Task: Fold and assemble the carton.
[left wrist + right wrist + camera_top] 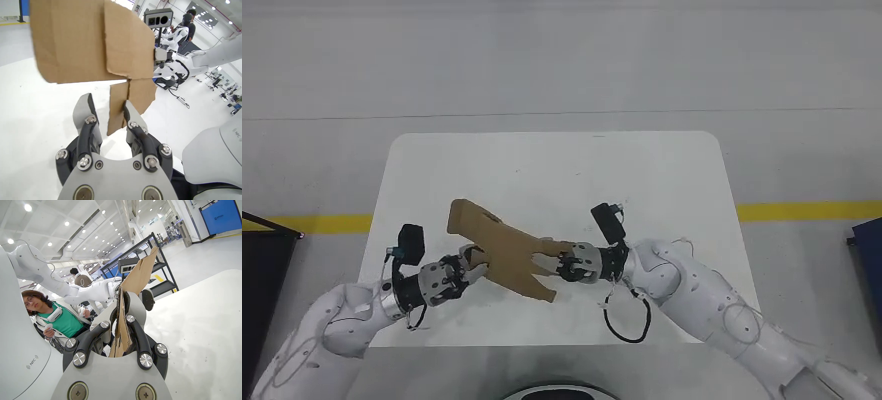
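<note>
Carton (507, 250) pinched in right tool (123, 299); left tool (107, 99) spread astride it.

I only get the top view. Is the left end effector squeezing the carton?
Observer: No. The left wrist view shows the left end effector open, with a flap of the carton between its fingers, touching one of them.
Operator: And the other one?
Observer: The right wrist view shows the right end effector shut on the carton, with cardboard reaching deep between its fingers.
Operator: Is it one thin sheet there?
Observer: No, edge-on it shows several layers pressed together.
</note>
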You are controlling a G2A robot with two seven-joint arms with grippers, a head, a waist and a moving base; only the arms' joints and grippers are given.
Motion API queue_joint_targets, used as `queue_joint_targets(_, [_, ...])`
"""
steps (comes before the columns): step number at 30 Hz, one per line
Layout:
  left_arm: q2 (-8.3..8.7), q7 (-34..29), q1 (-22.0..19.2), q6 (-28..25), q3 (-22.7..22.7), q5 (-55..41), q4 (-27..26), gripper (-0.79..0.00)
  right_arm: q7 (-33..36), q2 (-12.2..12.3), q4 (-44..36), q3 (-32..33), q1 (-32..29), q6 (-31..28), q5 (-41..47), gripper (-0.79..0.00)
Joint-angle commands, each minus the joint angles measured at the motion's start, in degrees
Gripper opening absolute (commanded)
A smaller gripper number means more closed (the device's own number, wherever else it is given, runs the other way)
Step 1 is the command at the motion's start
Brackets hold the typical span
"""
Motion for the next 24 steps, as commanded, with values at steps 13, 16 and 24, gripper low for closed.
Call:
queue_joint_targets(13, [6.06,-20.8,-3.7,0.0,3.6,-33.9,-1.0,-0.785,6.0,0.2,-0.2,0.0,0.7,0.0,10.6,-0.483])
queue_joint_targets(16, [6.44,-22.4,-3.7,0.0,2.6,-37.2,0.1,-0.785,7.4,0.3,-1.1,0.2,0.4,0.0,13.5,0.000])
queue_joint_targets(24, [5.94,-22.5,-4.2,0.0,2.1,-40.7,2.5,-0.785,12.5,1.1,-2.7,3.1,-1.3,0.0,21.2,0.000])
